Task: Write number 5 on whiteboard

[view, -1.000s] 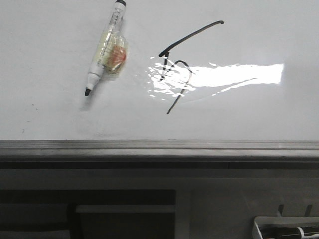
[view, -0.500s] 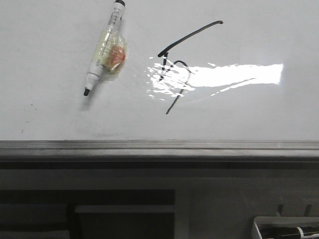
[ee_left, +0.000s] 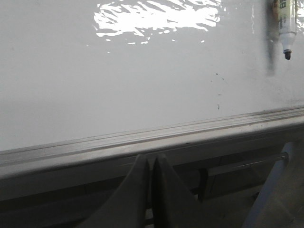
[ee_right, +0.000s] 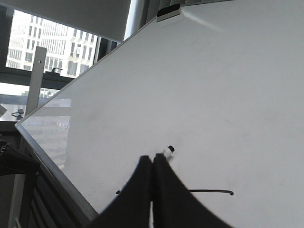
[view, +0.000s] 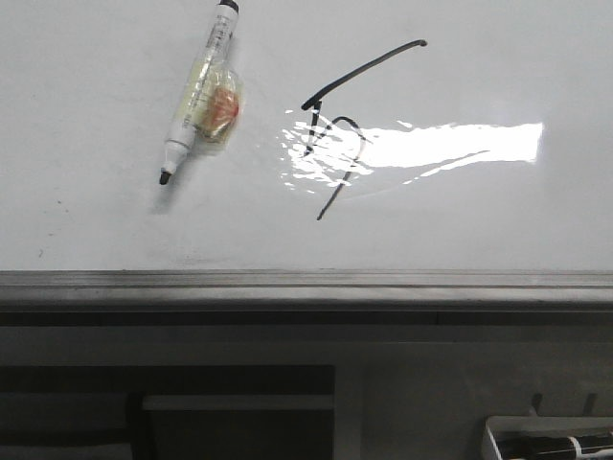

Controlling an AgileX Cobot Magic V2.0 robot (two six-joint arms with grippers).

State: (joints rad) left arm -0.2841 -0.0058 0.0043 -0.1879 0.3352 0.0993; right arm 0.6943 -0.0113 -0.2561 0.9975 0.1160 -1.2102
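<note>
The whiteboard [view: 115, 220] fills the upper front view, and neither gripper shows there. The number 5 [view: 364, 69] is drawn in thin black strokes near the middle, partly under a glare patch [view: 450, 144]. A white marker [view: 199, 91] with a yellowish wrap lies uncapped on the board left of the number, tip toward the rail. My left gripper [ee_left: 151, 159] is shut and empty, below the board's rail [ee_left: 190, 130]; the marker [ee_left: 284, 23] is far off. My right gripper [ee_right: 152, 158] is shut and empty, held level, back from the board. It hides most of the marker [ee_right: 167, 151]; part of the number 5 [ee_right: 213, 192] shows beside it.
A grey metal rail [view: 306, 281] runs along the board's near edge, with dark shelving below. A white tray [view: 546, 436] sits at the lower right. In the right wrist view a window [ee_right: 47, 47] with buildings lies beyond the board's far edge.
The whole front view has drifted a few pixels to the left. Marker and strokes keep their places on the board.
</note>
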